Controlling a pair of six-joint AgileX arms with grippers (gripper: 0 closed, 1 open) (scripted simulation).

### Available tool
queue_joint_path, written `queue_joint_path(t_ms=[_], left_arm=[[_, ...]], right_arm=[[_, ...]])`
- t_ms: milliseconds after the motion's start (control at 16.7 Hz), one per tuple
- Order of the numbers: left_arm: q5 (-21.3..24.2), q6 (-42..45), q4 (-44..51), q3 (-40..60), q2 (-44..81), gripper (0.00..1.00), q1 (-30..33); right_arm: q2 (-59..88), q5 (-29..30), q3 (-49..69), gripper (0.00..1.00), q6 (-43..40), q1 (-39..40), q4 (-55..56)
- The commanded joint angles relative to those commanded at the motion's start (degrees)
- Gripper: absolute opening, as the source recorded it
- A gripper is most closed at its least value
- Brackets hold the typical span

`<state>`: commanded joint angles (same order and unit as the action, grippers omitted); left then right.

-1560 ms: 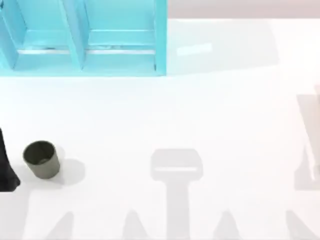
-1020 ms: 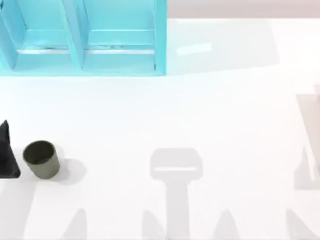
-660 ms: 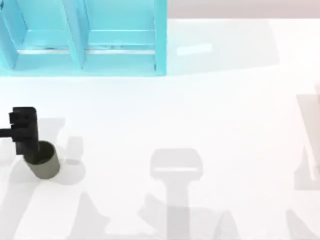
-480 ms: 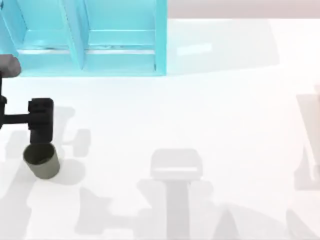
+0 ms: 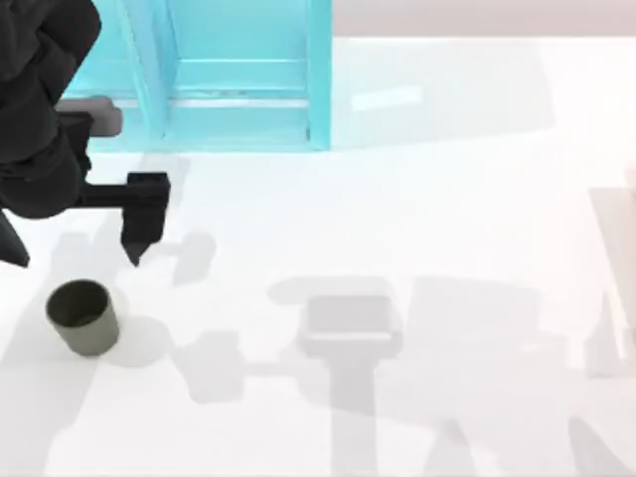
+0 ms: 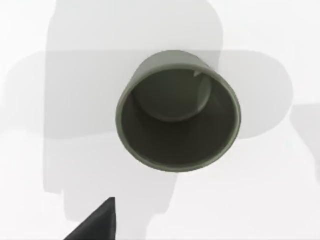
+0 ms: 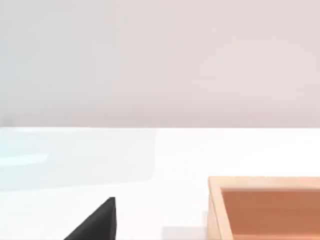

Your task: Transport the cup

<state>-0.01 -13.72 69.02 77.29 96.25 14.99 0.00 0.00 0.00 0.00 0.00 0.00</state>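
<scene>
The cup [image 5: 82, 316], small, olive-grey and handleless, stands upright on the white table near the left edge. In the left wrist view I look straight down into the cup [image 6: 177, 117] and its darker inside. My left gripper [image 5: 137, 237] hangs open above the table, behind the cup and a little to its right, not touching it. One of its dark fingertips [image 6: 97, 222] shows beside the cup. My right arm is parked off the right side, and one fingertip [image 7: 97, 222] of its open gripper shows over the table.
A large turquoise shelf [image 5: 238, 89] with upright dividers stands at the back left, just behind my left arm [image 5: 35, 109]. A light wooden box [image 7: 265, 184] sits on the table near my right gripper.
My left arm has swung in from the left edge, moving toward the back and to the right past the cup. The cup has stayed in place.
</scene>
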Motion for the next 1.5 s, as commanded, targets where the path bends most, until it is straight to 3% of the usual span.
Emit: queue_joint_path(t_ms=[540, 1020, 1380, 1500], left_arm=[[0.0, -0.3, 0.9, 1.5, 2.8, 1.00, 0.2], [0.0, -0.1, -18.3, -11.8, 8.1, 1.00, 0.2], [0.0, -0.1, -20.5, -13.6, 8.9, 1.00, 0.2], [0.0, -0.1, -20.5, -13.6, 8.9, 0.85, 0.2]], right_arm=[[0.0, 0.0, 0.0, 1.00, 0.0, 0.0, 0.0], [0.0, 0.0, 0.0, 1.00, 0.0, 0.0, 0.0], [0.0, 0.0, 0.0, 1.00, 0.0, 0.0, 0.0], [0.0, 0.0, 0.0, 1.00, 0.0, 0.0, 0.0]])
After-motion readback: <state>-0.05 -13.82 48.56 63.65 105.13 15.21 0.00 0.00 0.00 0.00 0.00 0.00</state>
